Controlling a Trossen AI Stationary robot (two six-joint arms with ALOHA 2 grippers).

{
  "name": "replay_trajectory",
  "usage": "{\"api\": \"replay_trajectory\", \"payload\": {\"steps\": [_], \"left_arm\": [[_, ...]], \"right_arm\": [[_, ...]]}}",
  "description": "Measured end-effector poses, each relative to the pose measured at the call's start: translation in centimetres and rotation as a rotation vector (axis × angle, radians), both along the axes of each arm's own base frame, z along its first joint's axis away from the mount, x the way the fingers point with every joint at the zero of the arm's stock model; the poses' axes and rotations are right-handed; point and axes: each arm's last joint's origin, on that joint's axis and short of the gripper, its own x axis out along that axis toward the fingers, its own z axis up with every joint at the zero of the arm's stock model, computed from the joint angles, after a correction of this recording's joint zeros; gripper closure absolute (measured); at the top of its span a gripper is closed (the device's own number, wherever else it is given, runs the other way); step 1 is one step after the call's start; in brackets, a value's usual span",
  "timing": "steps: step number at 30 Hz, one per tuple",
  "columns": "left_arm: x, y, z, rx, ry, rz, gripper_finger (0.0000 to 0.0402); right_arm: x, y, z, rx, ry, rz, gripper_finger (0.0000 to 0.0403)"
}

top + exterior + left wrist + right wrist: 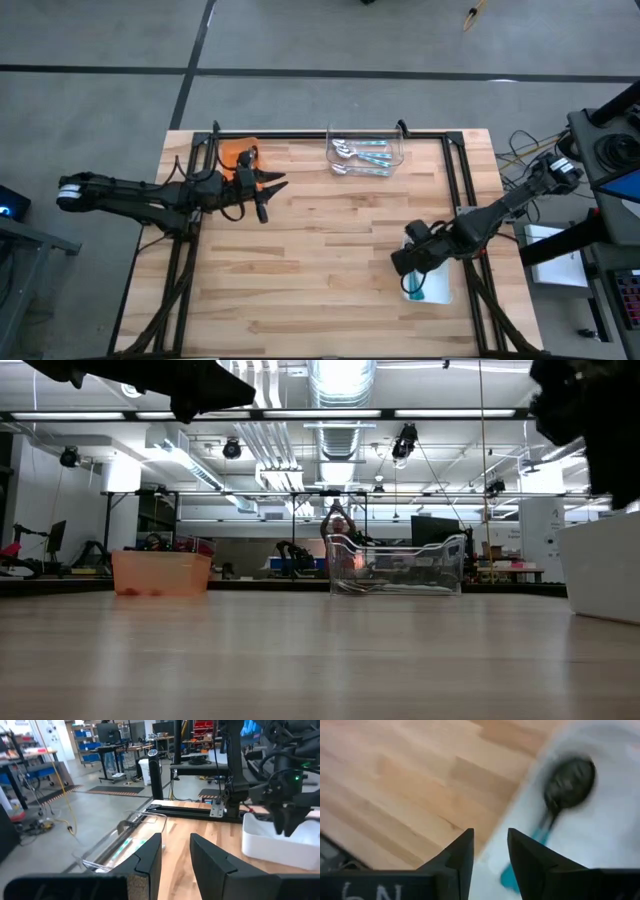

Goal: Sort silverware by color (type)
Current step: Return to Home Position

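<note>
A teal-handled spoon [555, 805] lies in the white tray [436, 290] at the table's near right, its metal bowl [570, 780] up. My right gripper [490, 837] hangs just above that tray's edge, pointing steeply down, open, nothing between its fingers. Several more spoons [358, 155], teal-handled among them, lie in the clear tray [366, 148] at the far edge. My left gripper [268, 190] hovers level over the table's left part, beside the orange tray [238, 153], open and empty [175, 852].
A black frame [455, 170] runs along the table's far edge and down both sides. The wooden middle of the table [330, 240] lies between the two arms. The low view shows the orange tray [160, 572], clear tray [395, 565] and white tray [605, 565] in a row.
</note>
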Motion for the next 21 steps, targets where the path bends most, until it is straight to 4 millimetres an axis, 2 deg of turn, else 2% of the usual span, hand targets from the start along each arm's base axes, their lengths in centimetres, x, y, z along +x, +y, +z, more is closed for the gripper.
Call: {"api": "replay_trajectory", "payload": {"steps": [5, 12, 16, 21], "left_arm": [[0.0, -0.1, 0.0, -0.094, -0.033, -0.01, 0.0318], [0.1, -1.0, -0.1, -0.196, -0.05, -0.139, 0.0318], [0.1, -2.3, 0.0, -0.221, -0.054, -0.212, 0.0318], [0.0, -4.0, 0.4, -0.224, -0.088, -0.297, 0.0318]], "right_arm": [[0.8, -0.3, 1.0, -0.172, -0.104, 0.244, 0.0308], [2.8, -0.3, 2.0, -0.39, -0.304, 0.586, 0.0321], [3.8, -0.1, 2.8, -0.622, -0.448, 0.723, 0.0321], [4.7, 0.0, 3.7, -0.86, -0.548, 0.806, 0.0323]]}}
